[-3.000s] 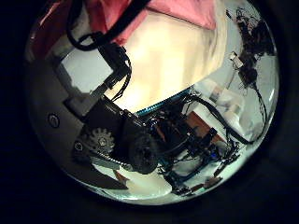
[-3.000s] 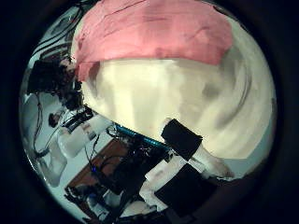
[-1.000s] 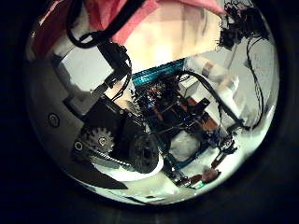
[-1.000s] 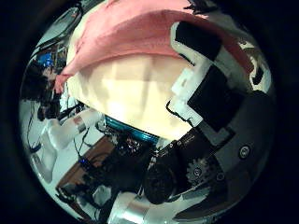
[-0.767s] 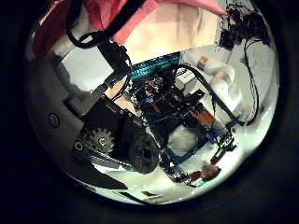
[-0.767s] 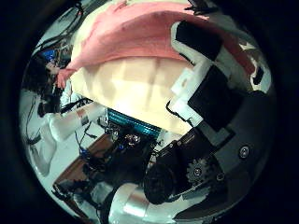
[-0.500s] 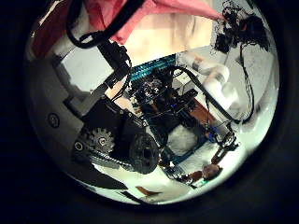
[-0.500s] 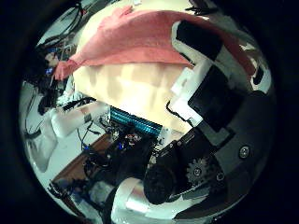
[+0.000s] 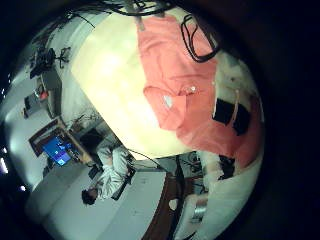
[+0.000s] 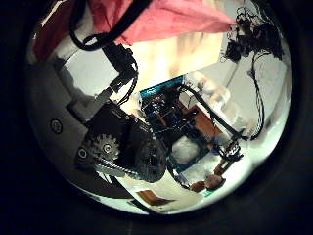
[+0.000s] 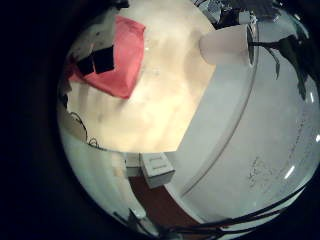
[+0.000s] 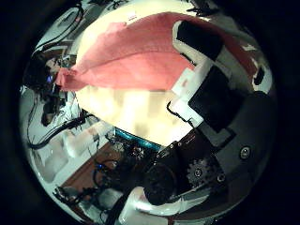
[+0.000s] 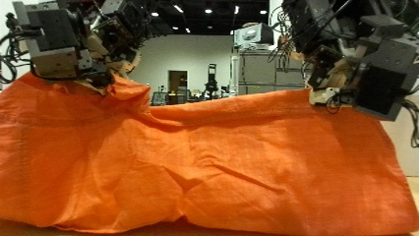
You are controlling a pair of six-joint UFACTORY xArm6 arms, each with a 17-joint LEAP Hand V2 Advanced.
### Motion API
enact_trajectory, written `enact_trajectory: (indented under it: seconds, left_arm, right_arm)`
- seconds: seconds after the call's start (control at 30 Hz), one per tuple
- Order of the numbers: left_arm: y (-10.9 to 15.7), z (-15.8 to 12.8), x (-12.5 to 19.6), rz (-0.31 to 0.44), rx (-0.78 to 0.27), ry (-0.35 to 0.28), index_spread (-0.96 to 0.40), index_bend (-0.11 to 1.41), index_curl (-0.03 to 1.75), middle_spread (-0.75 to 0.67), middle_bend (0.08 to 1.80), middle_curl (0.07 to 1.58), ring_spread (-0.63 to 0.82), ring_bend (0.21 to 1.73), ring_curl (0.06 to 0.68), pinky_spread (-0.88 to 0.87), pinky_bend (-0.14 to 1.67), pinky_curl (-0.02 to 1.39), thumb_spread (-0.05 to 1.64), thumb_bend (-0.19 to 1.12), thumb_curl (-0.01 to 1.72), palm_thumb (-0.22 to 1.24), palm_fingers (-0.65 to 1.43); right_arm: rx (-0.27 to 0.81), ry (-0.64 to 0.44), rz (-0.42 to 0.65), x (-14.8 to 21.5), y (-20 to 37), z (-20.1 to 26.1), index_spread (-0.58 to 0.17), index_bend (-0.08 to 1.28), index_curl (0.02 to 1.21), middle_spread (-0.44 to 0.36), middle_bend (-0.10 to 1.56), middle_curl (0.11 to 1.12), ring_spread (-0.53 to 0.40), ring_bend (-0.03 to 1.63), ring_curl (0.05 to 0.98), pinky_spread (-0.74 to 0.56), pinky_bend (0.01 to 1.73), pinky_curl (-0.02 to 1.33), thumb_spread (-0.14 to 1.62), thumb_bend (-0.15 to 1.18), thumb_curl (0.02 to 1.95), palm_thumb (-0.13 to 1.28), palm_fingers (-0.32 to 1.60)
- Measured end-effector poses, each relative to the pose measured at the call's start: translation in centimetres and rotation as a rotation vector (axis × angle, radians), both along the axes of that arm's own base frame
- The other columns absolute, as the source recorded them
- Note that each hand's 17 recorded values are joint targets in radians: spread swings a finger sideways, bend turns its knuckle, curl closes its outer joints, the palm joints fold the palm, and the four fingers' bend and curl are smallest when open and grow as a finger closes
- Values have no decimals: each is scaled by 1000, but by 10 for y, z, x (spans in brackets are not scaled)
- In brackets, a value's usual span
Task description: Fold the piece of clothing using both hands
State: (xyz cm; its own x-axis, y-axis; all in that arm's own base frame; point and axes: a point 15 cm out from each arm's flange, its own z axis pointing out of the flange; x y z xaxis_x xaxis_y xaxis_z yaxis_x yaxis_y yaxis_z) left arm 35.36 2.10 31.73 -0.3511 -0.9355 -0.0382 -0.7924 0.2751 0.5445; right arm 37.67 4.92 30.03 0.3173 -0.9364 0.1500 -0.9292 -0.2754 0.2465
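A large orange cloth [image 13: 197, 157] hangs spread wide between my two hands, its lower edge near the table. My left hand [image 13: 89, 54] is shut on one upper corner and my right hand [image 13: 343, 74] on the other. In the left thumb side palm view the cloth [image 10: 161, 15] runs past my fingers [image 10: 103, 73]. In the right thumb side palm view the cloth [image 12: 131, 56] stretches over the tan table, under my fingers [image 12: 211, 84]. The left little finger side palm view shows the cloth [image 9: 185, 80] draped towards the table [image 9: 110, 70]. The right little finger side palm view shows its folded end [image 11: 115, 55].
The tan table [image 11: 185, 95] lies under the cloth, its edge curving past a white box [image 11: 158, 168] below it. A strip of table front [image 13: 209, 232] shows under the cloth's hem. Room equipment stands behind both arms.
My right fingers have closed over the cloth's edge. Both hands have risen with the cloth, and the table has dropped farther from both palms.
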Motion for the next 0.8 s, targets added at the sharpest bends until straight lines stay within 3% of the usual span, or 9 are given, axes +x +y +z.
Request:
enact_trajectory:
  seconds: [0.43, 0.73, 0.8]
  left_arm:
    - [-4, -39, 79, 14, -48, -76, -507, 176, 1547, -708, 665, 1357, -465, 1322, 553, -679, 1095, 605, 948, -14, 760, 941, 998]
    - [-10, -66, 124, 28, -47, -83, -484, 177, 1556, -711, 668, 1363, -459, 1343, 560, -679, 1099, 617, 949, -16, 758, 937, 971]
    - [-8, -74, 135, 30, -43, -114, -480, 174, 1556, -711, 671, 1364, -458, 1344, 561, -679, 1100, 620, 945, -19, 756, 929, 965]
  right_arm:
    - [1, -7, -31, 73, 10, -27, -252, 1067, 801, -156, 1251, 767, -207, 1381, 606, -289, 1254, 676, 1271, -6, 647, 1060, 1156]
    - [-3, -16, -56, 125, 21, -56, -254, 1067, 805, -157, 1249, 772, -209, 1383, 608, -291, 1256, 682, 1288, -6, 654, 1052, 1147]
    - [-3, -20, -62, 138, 23, -62, -255, 1066, 806, -158, 1248, 773, -209, 1382, 608, -292, 1259, 685, 1292, -9, 653, 1043, 1147]
